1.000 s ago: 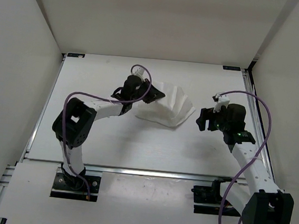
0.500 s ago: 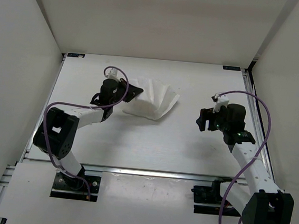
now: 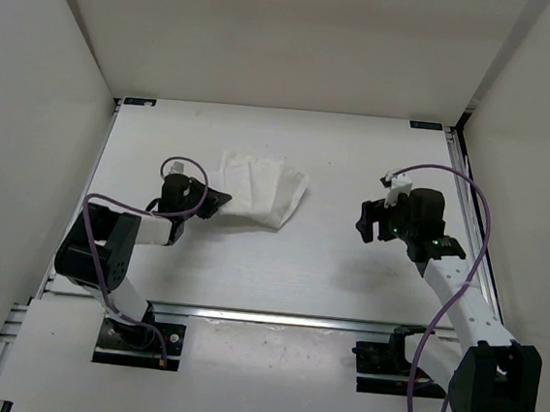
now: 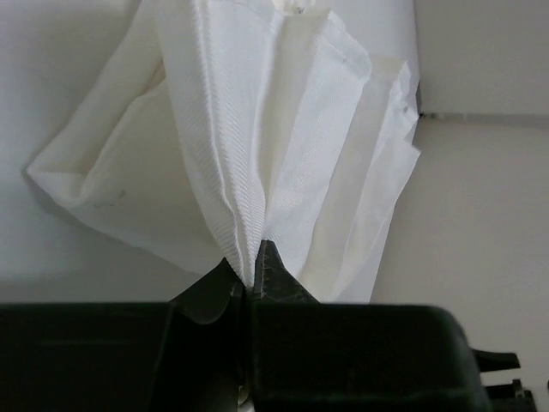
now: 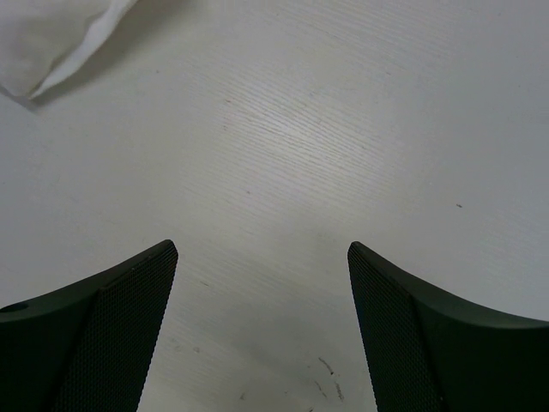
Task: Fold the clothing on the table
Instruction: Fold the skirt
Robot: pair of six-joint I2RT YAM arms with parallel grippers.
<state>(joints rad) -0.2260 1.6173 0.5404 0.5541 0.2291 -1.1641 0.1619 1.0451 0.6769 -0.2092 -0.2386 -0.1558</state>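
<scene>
At left hand (image 4: 251, 279) — white clothing (image 4: 257, 137) in pleats

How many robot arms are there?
2. The left arm is at the near left, with the left gripper pinching the clothing. The right arm is on the right, apart from the clothing. None seems hidden.

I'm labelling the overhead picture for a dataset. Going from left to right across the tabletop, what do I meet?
left gripper, pinched on the garment's left edge → clothing → right gripper, open over bare table
</scene>
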